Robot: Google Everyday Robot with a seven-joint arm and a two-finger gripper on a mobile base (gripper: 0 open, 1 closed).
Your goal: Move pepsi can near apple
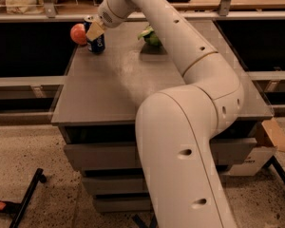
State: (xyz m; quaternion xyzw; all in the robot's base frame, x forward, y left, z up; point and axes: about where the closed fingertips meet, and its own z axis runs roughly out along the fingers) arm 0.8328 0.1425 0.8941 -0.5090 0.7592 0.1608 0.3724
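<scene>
The pepsi can [96,44], dark blue with white lettering, stands at the far left corner of the grey table [133,89]. The apple [78,33], round and orange-red, lies just left of the can, almost touching it. My gripper [95,30] comes down from the white arm [180,46] onto the can's upper part. It is open at the can, with a tan finger [95,31] across the front of it. The can's bottom is at the table surface.
A green crinkled bag [150,35] lies at the back middle of the table, right of the can. A shelf rail [256,15] runs behind the table. Drawers sit under the tabletop. A cardboard box [270,137] stands at the lower right, a black stand leg [26,198] on the floor at left.
</scene>
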